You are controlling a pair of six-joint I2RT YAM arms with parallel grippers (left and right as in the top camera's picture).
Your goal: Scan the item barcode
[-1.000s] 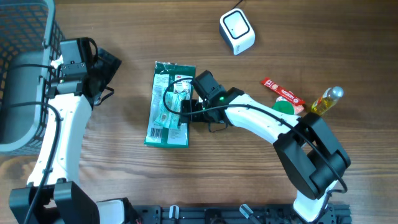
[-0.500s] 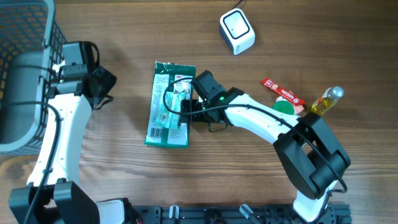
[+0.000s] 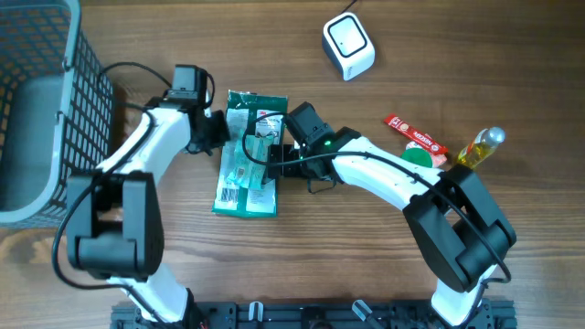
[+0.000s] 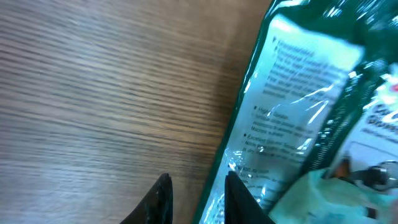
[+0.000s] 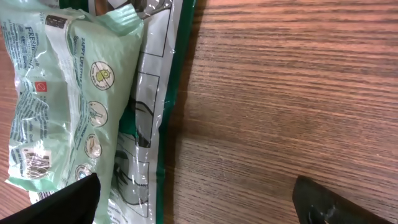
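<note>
Green packet (image 3: 245, 169) lies on the table (image 3: 366, 274), long axis front-to-back. My left gripper (image 3: 216, 132), fingers narrow, sits at its left edge; pinching film or not, I can't tell. The right gripper (image 3: 271, 163) gapes wide over the right edge.

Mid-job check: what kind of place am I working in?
Probably a mock shop checkout on a wooden table: a white barcode scanner, a wire basket, a green packet to scan.
</note>
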